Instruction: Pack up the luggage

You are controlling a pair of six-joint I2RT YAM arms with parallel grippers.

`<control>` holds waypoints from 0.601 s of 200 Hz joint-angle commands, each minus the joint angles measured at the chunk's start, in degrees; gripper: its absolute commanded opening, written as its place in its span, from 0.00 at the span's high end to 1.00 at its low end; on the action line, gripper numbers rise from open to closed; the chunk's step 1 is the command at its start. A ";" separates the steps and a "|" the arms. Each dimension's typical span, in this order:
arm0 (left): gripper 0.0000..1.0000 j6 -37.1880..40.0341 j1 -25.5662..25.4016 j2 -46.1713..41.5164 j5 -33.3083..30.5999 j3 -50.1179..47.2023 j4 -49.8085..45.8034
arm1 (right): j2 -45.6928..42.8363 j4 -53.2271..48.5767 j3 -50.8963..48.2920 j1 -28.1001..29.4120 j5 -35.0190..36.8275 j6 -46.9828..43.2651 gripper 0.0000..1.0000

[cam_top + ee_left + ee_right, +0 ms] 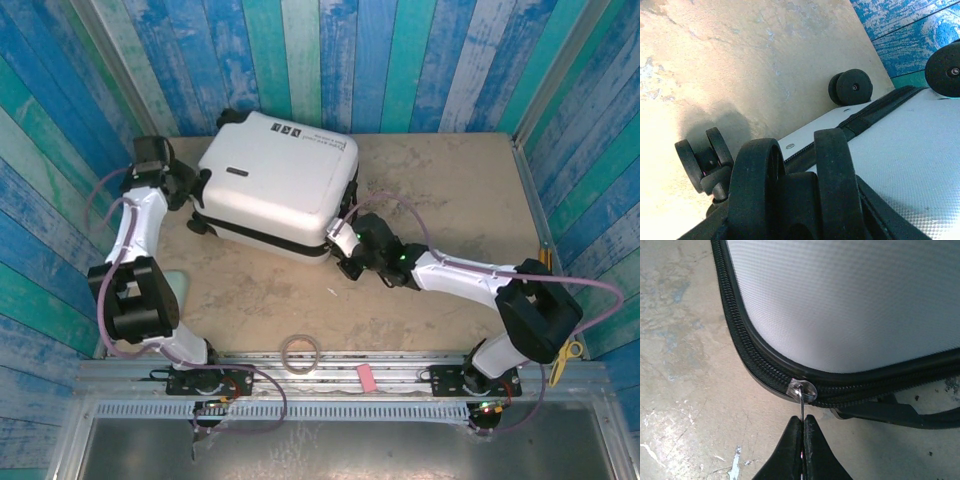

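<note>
The luggage, a white hard-shell suitcase with a black zipper band, lies shut and flat on the table at the back left. My right gripper is at its near right corner, shut on the thin metal zipper pull that hangs from the clear slider. My left gripper sits against the suitcase's left end by the wheels. In the left wrist view a black twin wheel stands right in front of the camera and hides the fingers. Two more wheels rest on the table.
A clear tape ring and a small pink piece lie at the near edge between the arm bases. A yellow object hangs at the right edge. Painted plank walls close the table on three sides.
</note>
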 commanded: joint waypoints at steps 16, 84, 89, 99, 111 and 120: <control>1.00 19.71 0.65 0.33 -1.87 -5.39 -8.80 | -1.17 7.65 -1.64 -3.32 3.53 3.75 1.00; 1.00 20.86 0.97 1.46 -5.70 -5.65 -7.88 | 2.75 6.06 3.10 -10.11 -4.04 4.97 1.00; 1.00 20.86 0.99 1.41 -5.97 -5.65 -7.87 | 2.85 5.89 3.37 -10.44 -4.38 4.97 1.00; 1.00 20.92 0.89 1.45 -6.33 -5.65 -7.83 | 3.51 5.54 3.97 -11.22 -5.22 5.05 1.00; 1.00 21.03 0.99 1.46 -6.81 -5.65 -7.79 | 4.54 5.16 4.98 -12.16 -5.85 5.19 1.00; 1.00 21.13 0.96 1.52 -7.21 -5.65 -7.79 | 5.54 5.16 5.63 -13.73 -6.43 5.60 1.00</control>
